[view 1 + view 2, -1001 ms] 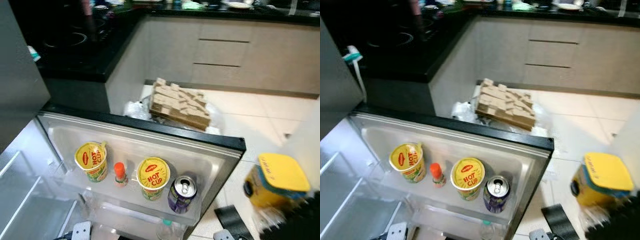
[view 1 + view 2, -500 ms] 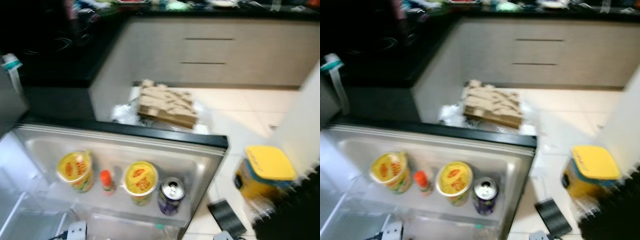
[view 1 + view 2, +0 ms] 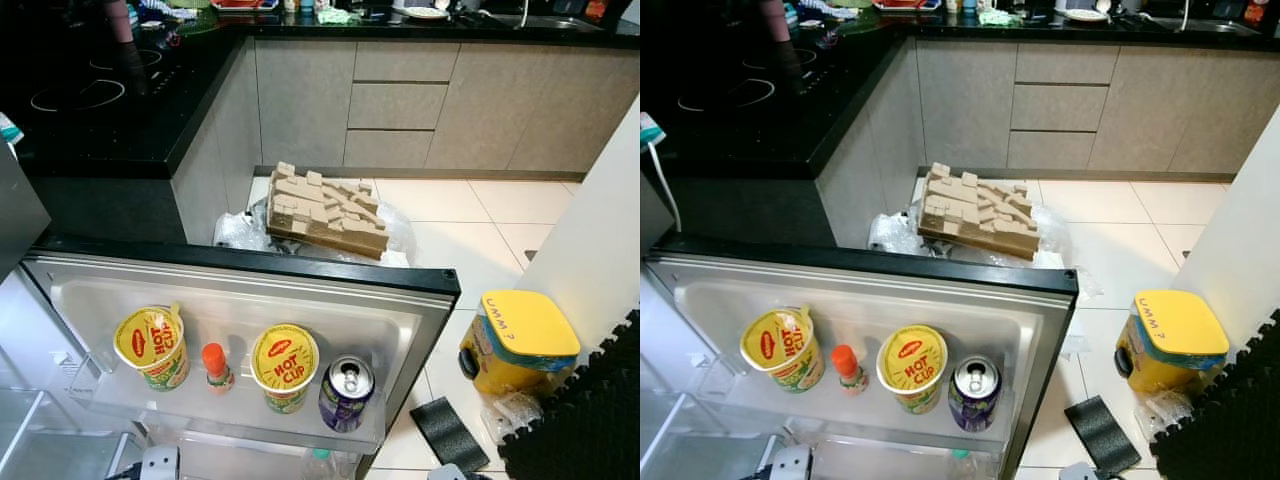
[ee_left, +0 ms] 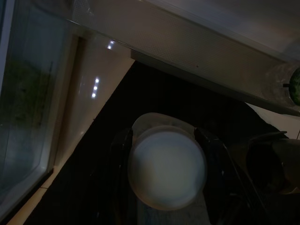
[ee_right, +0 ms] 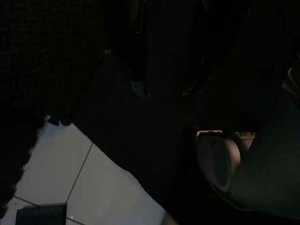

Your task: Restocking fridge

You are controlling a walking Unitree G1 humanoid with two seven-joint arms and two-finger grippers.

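Camera view has been turned rightward since the earlier frame; door contents were not moved. Stocked on the fridge door shelf (image 3: pixel 120 385), left to right: hot cup (image 3: pixel 150 345), red-capped bottle (image 3: pixel 216 366), second hot cup (image 3: pixel 284 365), can (image 3: pixel 346 392). A white-lidded container (image 4: pixel 166 168) is pinched by the left gripper (image 4: pixel 164 176), unplaced. Right gripper's fingers cannot be judged.

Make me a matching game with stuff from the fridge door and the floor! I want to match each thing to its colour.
Things:
1. can
2. small bottle's cap
3. tub's lid
4. mat

Colours:
A. orange
B. black
C. purple
D. yellow

Pairs: 1-C, 2-A, 3-D, 4-B
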